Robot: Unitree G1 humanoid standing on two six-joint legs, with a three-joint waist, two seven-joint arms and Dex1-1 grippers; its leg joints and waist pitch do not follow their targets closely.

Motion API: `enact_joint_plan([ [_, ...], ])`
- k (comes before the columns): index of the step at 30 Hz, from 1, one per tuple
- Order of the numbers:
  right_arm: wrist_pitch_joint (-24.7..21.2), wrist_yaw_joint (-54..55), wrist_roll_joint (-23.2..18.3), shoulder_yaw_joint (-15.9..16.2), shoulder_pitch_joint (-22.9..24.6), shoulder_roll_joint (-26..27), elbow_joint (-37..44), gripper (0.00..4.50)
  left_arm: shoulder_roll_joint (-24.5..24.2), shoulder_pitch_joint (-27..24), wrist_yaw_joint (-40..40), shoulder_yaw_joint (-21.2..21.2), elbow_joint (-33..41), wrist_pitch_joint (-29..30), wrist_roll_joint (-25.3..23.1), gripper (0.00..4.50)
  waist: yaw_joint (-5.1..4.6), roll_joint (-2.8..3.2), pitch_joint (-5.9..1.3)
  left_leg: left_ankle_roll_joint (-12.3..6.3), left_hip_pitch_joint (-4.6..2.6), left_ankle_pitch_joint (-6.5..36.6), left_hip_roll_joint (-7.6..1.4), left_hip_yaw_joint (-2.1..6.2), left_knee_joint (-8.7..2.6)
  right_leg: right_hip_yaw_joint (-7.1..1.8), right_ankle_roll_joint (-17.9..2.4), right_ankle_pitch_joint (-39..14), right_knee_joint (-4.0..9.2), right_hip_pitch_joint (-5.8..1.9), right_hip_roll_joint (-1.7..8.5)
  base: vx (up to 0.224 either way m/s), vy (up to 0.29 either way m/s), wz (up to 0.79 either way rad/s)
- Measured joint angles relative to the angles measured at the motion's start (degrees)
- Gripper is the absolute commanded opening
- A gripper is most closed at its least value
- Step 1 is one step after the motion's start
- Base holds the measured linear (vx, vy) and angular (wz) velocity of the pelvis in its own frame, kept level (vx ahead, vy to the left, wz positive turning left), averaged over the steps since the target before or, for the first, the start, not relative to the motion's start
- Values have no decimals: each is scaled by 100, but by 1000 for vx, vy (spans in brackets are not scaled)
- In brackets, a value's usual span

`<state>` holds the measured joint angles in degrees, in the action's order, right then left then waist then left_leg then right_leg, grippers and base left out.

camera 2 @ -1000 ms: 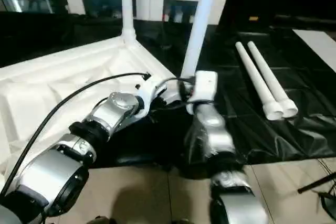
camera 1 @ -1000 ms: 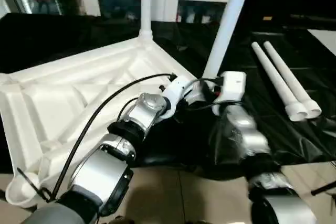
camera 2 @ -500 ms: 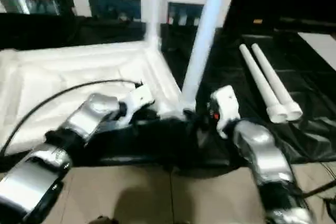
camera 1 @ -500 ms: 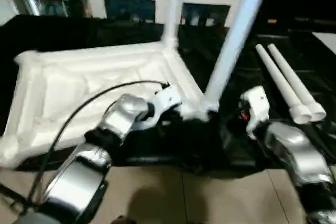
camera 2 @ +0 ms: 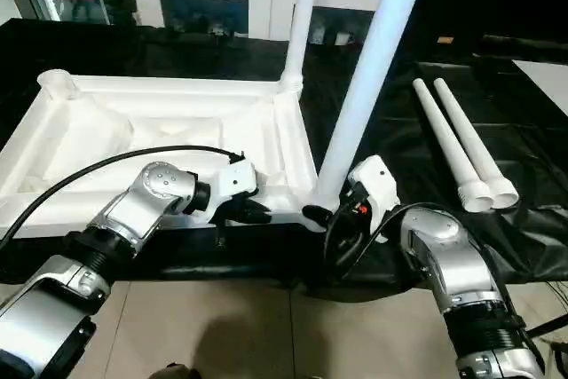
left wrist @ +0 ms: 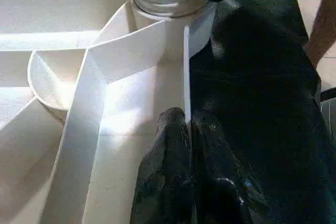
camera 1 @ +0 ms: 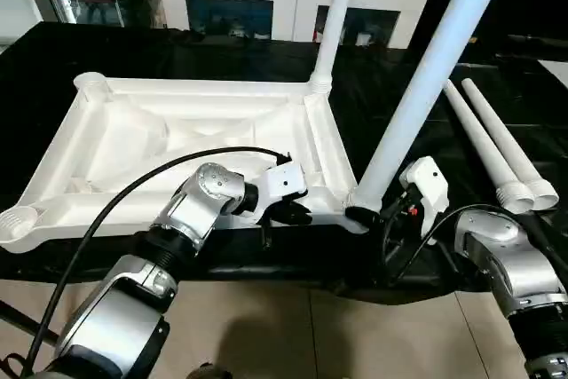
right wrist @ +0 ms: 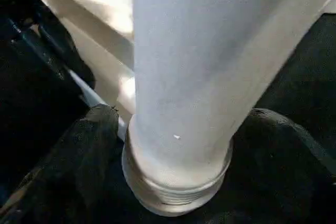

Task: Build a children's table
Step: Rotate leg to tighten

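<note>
White tabletop [camera 1: 177, 144] lies ribs-up at frame centre on black sheeting, where your left gripper [left wrist: 190, 129] pinches its near rim while your right gripper [right wrist: 173, 145], fingers wide, straddles the corner leg [camera 1: 426, 86], whose ribbed base its wrist view shows.

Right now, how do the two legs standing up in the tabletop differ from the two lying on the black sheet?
The standing legs rise upright from corner sockets of the upturned tabletop; the loose legs lie flat, side by side on the black sheet, apart from the tabletop. The right end effector straddles one standing leg's base; nothing touches the loose legs. All four are white tapered tubes.
</note>
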<state>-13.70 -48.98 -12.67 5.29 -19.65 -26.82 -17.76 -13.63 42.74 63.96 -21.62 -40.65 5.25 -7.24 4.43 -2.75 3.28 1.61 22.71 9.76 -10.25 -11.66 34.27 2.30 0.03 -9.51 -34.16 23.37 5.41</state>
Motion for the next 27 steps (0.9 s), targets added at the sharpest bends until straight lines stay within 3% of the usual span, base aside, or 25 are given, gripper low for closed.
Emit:
enact_joint_plan([
  [2,8,-24,2,5,-27,0,-58,355,-17,-13,15,-2,51,48,1,0,11,0,0,0,1,0,0,0,0,1,0,0,1,0,0,0,0,0],
  [11,58,-107,-2,60,-71,30,-196,284,-31,-45,23,-8,133,95,-5,0,33,0,0,-1,0,0,-1,0,0,1,0,0,0,2,-1,0,0,0],
  [19,54,-17,-6,32,-120,163,-310,265,-60,-55,12,-8,169,172,-10,0,29,-8,-5,-1,-4,0,-2,0,0,1,0,0,-2,0,-2,0,0,0],
  [23,12,1143,18,-166,-330,856,-640,264,33,-13,-481,103,62,276,-114,0,-153,-26,-6,3,-15,-2,-3,0,3,1,-2,2,-2,1,-2,0,0,0],
  [27,-30,2498,151,-475,-642,1469,-1030,264,441,291,-1280,151,-509,349,-225,0,-220,-28,-5,3,-12,-2,4,0,4,-5,-1,1,4,1,0,0,0,0],
])
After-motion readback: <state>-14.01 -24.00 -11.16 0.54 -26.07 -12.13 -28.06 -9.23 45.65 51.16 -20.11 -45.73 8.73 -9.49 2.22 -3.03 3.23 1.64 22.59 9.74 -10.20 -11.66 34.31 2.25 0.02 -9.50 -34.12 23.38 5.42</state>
